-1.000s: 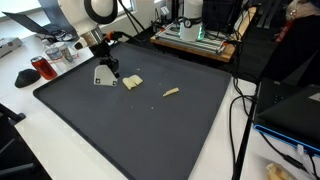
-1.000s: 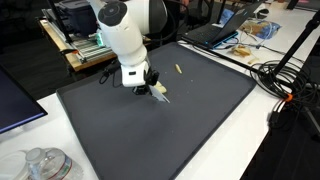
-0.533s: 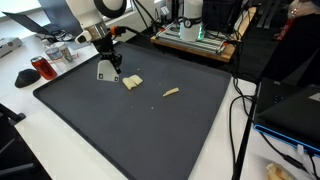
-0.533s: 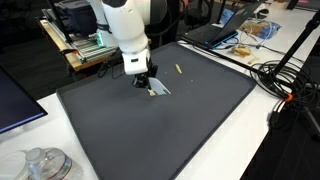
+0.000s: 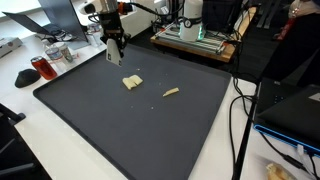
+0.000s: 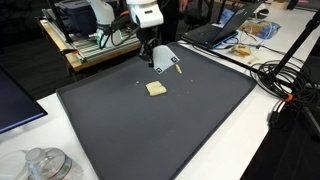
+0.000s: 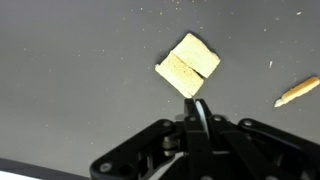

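Note:
My gripper (image 5: 113, 50) is raised above the far side of the black mat (image 5: 120, 130) and is shut on a thin white flat piece (image 6: 165, 60). In the wrist view the piece shows edge-on between the shut jaws (image 7: 200, 112). A tan square chunk (image 5: 132, 82) lies on the mat below and in front of the gripper; it also shows in an exterior view (image 6: 156, 89) and in the wrist view (image 7: 188, 66). A small tan stick (image 5: 171, 92) lies on the mat apart from it, also seen in the wrist view (image 7: 298, 92).
A red can (image 5: 40, 68) and a black computer mouse stand beside the mat. Glass jars (image 6: 45, 165) sit at one corner. A laptop (image 6: 215, 35), cables (image 6: 285, 80) and equipment (image 5: 195, 35) border the mat's other sides.
The gripper has lifted off the mat with the white flat piece and moved toward the mat's far edge, away from the tan chunk, which stayed put.

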`<state>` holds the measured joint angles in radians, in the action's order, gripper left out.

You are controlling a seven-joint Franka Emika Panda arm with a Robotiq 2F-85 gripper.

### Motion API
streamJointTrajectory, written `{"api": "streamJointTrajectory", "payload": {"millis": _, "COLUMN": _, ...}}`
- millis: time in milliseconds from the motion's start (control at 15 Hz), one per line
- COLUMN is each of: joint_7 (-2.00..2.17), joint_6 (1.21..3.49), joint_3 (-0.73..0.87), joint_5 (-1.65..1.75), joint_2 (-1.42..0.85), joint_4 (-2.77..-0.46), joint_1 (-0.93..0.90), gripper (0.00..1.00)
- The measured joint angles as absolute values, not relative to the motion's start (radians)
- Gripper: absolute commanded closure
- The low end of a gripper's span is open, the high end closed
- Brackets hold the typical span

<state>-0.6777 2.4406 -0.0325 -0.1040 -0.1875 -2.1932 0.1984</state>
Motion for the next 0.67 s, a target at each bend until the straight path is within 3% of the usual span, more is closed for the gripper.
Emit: {"api": "streamJointTrajectory", "payload": {"millis": 667, "joint_7": -0.744, "joint_6": 2.294, "joint_3": -0.032, "joint_5": 0.215, "joint_2": 0.125, "joint_4": -2.356, "joint_1": 0.042, "gripper": 0.99}}
